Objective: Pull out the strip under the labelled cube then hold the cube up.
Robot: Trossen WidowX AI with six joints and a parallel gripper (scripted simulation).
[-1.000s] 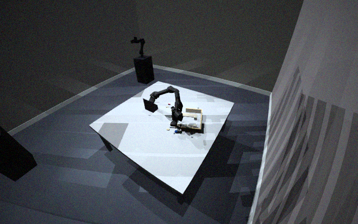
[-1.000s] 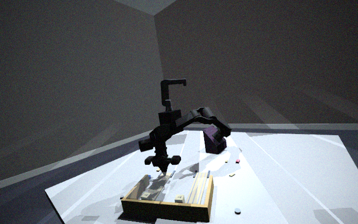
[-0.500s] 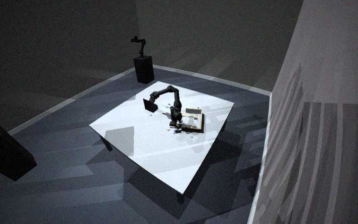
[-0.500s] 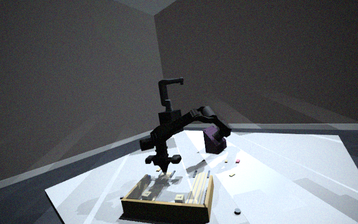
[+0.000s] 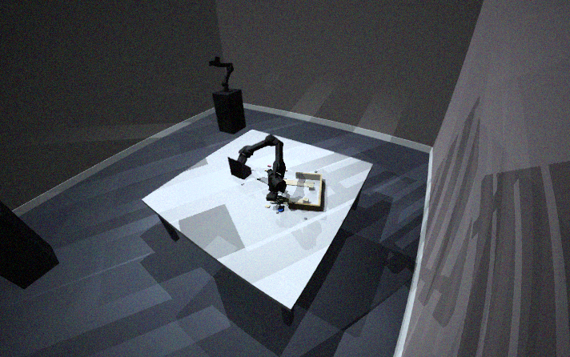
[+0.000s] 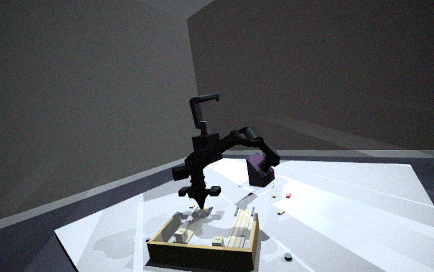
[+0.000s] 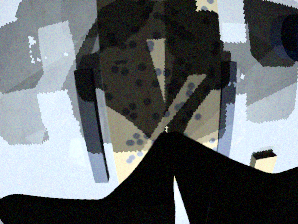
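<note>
A pale dotted strip [image 6: 193,228] [image 7: 135,92] runs into a shallow wooden tray [image 5: 320,190] [image 6: 198,246]. A pale marked cube [image 5: 306,200] [image 6: 180,235] sits on its far end. A second marked cube [image 5: 311,188] [image 6: 217,241] stands between the strips, close beside a striped strip [image 5: 294,182] [image 6: 241,224]; its mark looks like a T or a 1. The mark on the first cube is too blurred to read. My gripper [image 6: 202,208] [image 7: 168,140] is shut and empty, pointing down just over the dotted strip's outer end. Whether the tips touch the strip cannot be told.
Dark rails [image 7: 92,130] [image 7: 228,107] flank the dotted strip's outer end; a rail [image 6: 236,211] stands beside the striped strip. A blue object [image 5: 281,208] [image 7: 290,37] lies near the gripper. Small yellow pieces [image 6: 281,211] [image 7: 264,162], a pink block [image 6: 288,195] and a grey disc [image 6: 288,256] lie about.
</note>
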